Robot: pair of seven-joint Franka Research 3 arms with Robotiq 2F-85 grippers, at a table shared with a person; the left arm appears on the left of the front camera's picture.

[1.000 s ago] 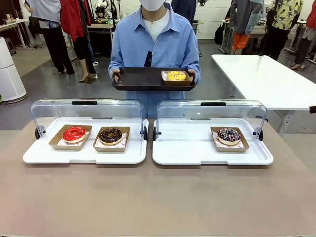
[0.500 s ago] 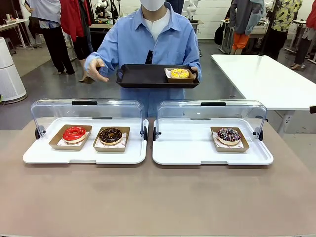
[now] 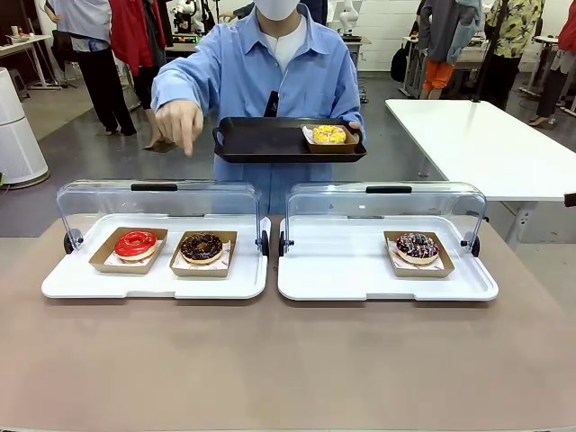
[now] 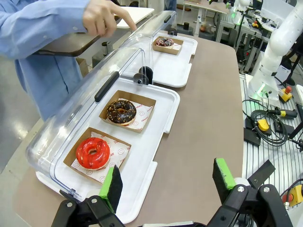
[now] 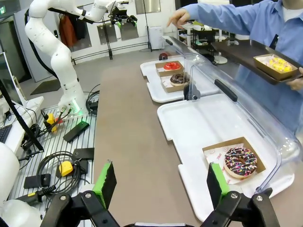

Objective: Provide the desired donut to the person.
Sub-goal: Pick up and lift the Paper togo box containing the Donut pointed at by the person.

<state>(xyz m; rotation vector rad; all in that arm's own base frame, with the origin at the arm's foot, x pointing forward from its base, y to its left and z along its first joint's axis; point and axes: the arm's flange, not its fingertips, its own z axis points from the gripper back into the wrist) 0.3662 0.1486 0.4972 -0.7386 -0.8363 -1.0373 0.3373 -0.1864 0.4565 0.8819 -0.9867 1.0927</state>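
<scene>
The person stands at the far side, holding a black tray with a yellow donut in one hand. The other hand points a finger down over the left case, where a red donut and a chocolate donut sit in paper trays. A sprinkled donut lies in the right case. My left gripper hangs open over the table beside the red donut. My right gripper is open too, short of the sprinkled donut.
Both white display trays have clear domed lids tipped back on the far side. The brown tabletop in front of them is bare. A white table stands at the back right.
The person's hand let go of the black tray's left side, rose, and now points a finger down over the left case. The tray is held by one hand. Both grippers stayed open.
</scene>
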